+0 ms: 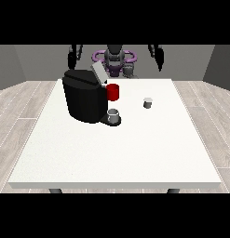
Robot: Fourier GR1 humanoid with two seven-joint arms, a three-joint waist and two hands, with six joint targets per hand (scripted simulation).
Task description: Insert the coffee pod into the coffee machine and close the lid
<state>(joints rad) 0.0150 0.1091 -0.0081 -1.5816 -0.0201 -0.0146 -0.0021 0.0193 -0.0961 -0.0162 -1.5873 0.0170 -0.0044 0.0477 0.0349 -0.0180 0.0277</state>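
My hand at the view's right (157, 55) and my hand at the view's left (74, 55) hang raised behind the table (111, 158), holding nothing; whether their fingers are curled I cannot tell. The coffee pod (147, 102) sits alone on the table, apart from the black coffee machine (86, 95), whose lid (98, 73) seems tilted up.

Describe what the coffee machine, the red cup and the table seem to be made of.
Coffee machine: likely matte black plastic, dull and without glints. Red cup: possibly plastic or glazed ceramic, uniform red; unclear which. Table: smooth white top, perhaps laminate, faintly speckled.
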